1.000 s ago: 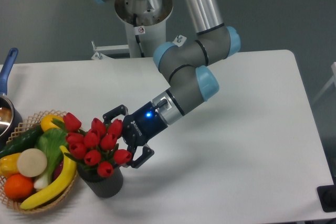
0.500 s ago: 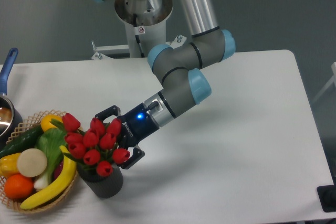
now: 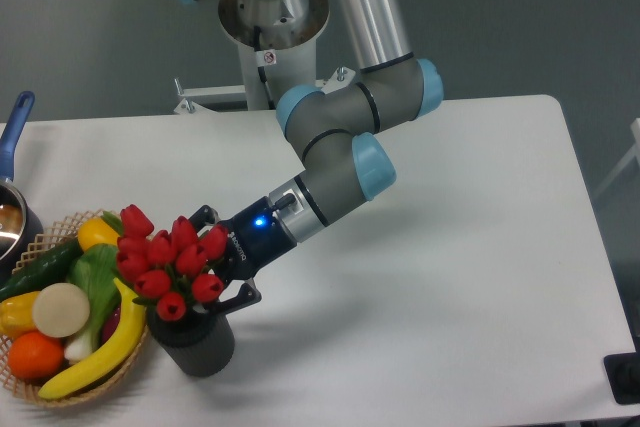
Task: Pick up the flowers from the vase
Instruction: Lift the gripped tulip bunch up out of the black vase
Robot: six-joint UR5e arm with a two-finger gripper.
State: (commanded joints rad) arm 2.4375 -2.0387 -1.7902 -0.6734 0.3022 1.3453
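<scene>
The flowers (image 3: 168,265), a bunch of red tulip buds with green leaves, stand in the vase (image 3: 195,345), a short dark grey ribbed cylinder near the table's front left. My gripper (image 3: 212,259) reaches in from the right at bud height. One finger is behind the bunch and one is in front, both closed in against it. The buds hide the fingertips and the stems. The bunch leans left, toward the basket.
A wicker basket (image 3: 100,392) of plastic fruit and vegetables touches the vase's left side. A pot with a blue handle (image 3: 12,132) sits at the left edge. The arm's base (image 3: 270,37) stands at the back of the table.
The gripper slid left into the bunch and its fingers drew closer together. The buds shifted up and left, more than the gripper did. The vase stayed put.
</scene>
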